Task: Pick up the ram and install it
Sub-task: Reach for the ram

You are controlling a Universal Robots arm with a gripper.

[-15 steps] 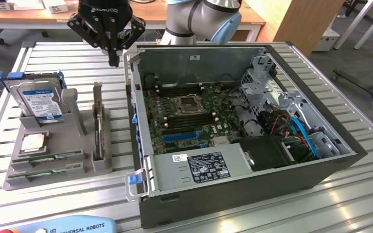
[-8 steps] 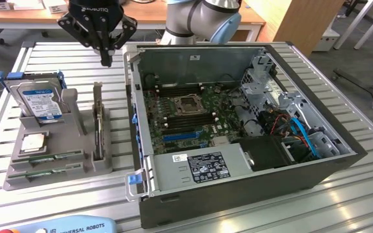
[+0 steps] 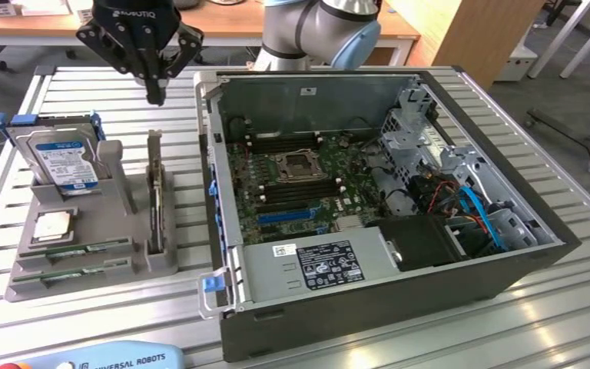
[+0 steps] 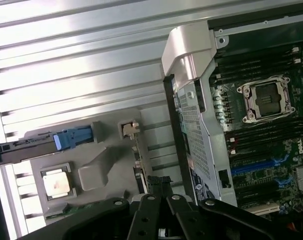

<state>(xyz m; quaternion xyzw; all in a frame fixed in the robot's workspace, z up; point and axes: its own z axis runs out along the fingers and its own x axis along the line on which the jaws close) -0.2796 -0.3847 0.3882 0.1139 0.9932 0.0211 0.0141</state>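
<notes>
Hovering with its fingers pressed together and nothing between them, the claw hangs over the end of the grey holder farther from the exterior camera. It is above the upright dark card and just beside the open case on the slatted desk. The ram lies flat at the holder's nearer end with a second green stick just in front of it, beside the silver processor and below the hard drive, well apart from the claw.
</notes>
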